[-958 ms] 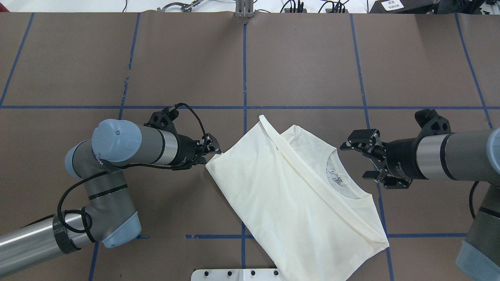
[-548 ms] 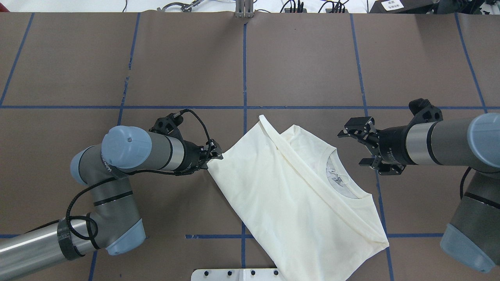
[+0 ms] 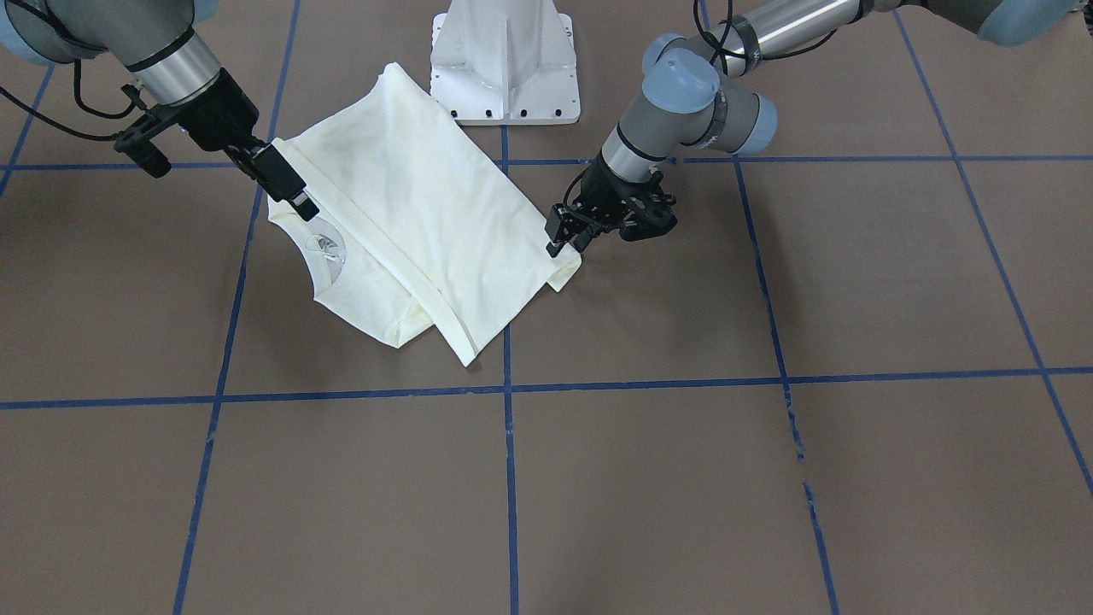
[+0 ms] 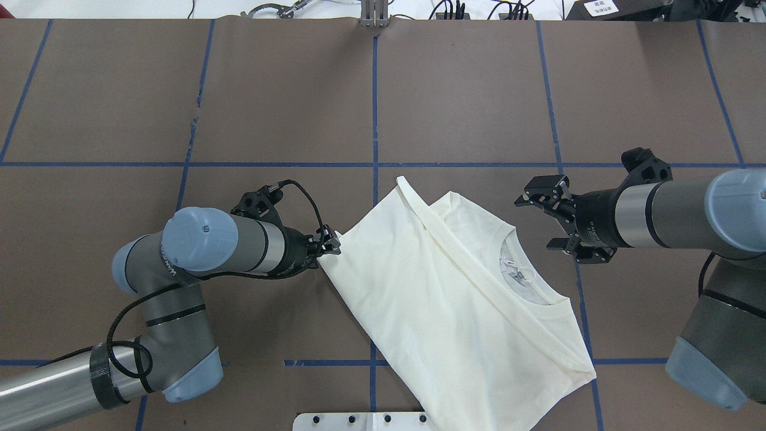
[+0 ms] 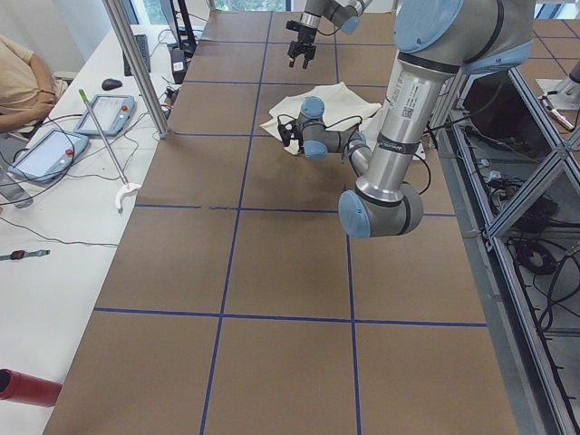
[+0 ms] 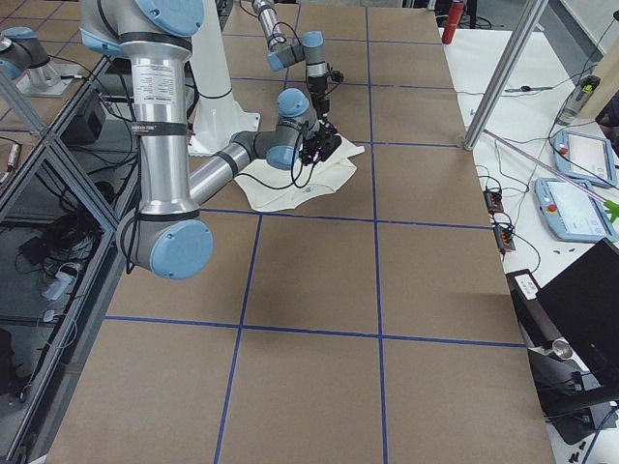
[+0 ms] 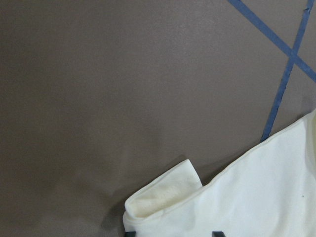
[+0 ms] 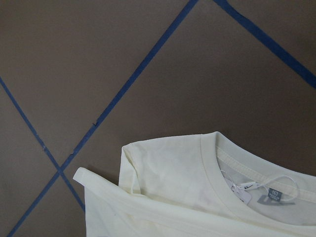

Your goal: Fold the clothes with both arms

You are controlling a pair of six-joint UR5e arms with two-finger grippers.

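Low at centre of the overhead view lies the part-folded shirt (image 4: 431,299), its left corner between the narrowed jaws of the left gripper (image 4: 328,242), hold unclear; the right gripper (image 4: 541,221), wide open and empty, probably must grasp the collar side next.

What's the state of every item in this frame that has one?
T-shirt: partly folded, flat on table, plain side up, collar exposed.
Left end effector: at shirt's corner; closure unclear.
Right end effector: open, near collar, holding nothing.
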